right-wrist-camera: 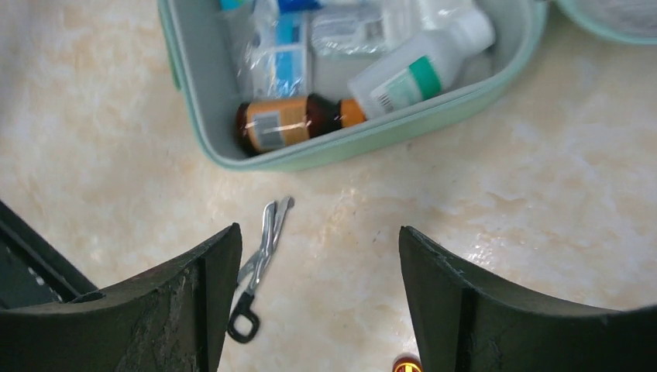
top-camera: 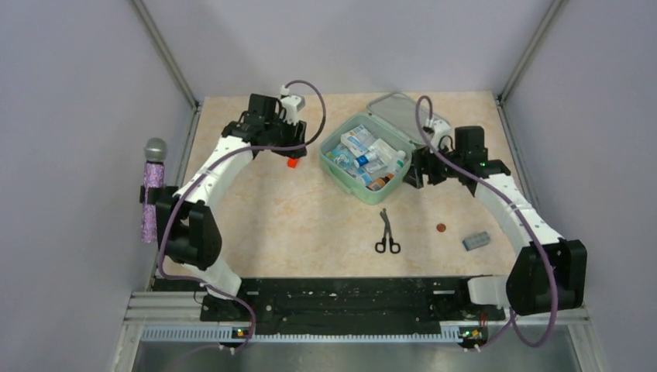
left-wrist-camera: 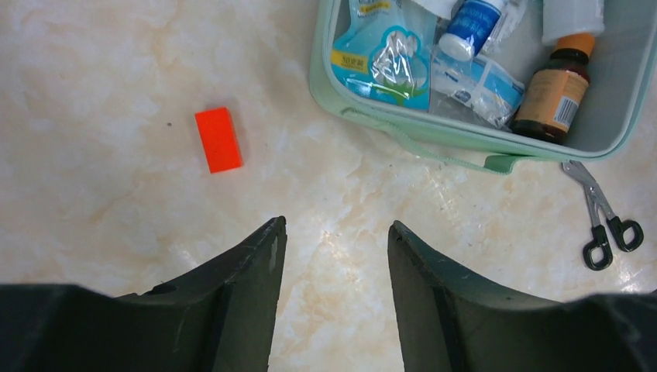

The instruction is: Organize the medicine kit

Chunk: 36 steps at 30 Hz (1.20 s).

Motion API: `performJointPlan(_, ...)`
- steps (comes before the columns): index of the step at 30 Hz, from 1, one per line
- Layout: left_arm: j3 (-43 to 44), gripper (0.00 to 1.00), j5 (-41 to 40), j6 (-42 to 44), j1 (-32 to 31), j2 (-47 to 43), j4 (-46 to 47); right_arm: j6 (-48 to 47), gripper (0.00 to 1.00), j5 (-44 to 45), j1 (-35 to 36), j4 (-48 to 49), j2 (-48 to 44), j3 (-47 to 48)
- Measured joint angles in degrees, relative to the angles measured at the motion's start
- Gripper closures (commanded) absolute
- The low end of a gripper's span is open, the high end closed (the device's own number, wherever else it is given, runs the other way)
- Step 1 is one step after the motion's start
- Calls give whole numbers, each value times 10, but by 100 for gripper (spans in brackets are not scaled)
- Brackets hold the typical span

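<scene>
While both arms were reaching out over the table (top-camera: 294, 225), the mint-green medicine kit (top-camera: 341, 180) sat toward the far right of centre, turned diagonally so one corner pointed back at the near edge. Its lid (top-camera: 391, 107) was flopped open on the far-right side. Inside, a brown bottle (right-wrist-camera: 283, 124) lay on its side along the near wall, cap toward a white bottle (right-wrist-camera: 422, 66) that was also lying down, with packets piled behind them. The scissors (top-camera: 387, 232) lay just outside that near corner, long axis running near to far, blades aimed at the kit and black loops toward the arm bases. The left gripper (left-wrist-camera: 335, 232) hung with its fingers spread and nothing between them, and a small orange block (left-wrist-camera: 218, 139) lay on bare table ahead and to its left, apart from the kit wall. The right gripper (right-wrist-camera: 318, 236) was spread wide too, holding nothing, above the marble between the scissors and the kit's rim. A coin (top-camera: 441, 228) and a grey pack (top-camera: 476, 240) lay out toward the right edge, with bare surface around both.
</scene>
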Motion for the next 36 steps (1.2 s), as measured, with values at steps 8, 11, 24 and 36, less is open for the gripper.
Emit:
performJointPlan(8, -146, 37, -55, -82, -10, -84, 75, -132, 31, 65, 91, -76, -16, -16)
performJointPlan(11, -174, 38, -79, -91, -12, -118, 94, -166, 30, 82, 117, -85, -16, -16)
performJointPlan(24, -79, 39, -82, 86, -20, -125, 42, -49, 1, 139, 125, -15, -43, -51)
performJointPlan(36, -65, 39, -62, -33, -43, -76, 56, -83, 20, 144, 122, -140, -71, -8)
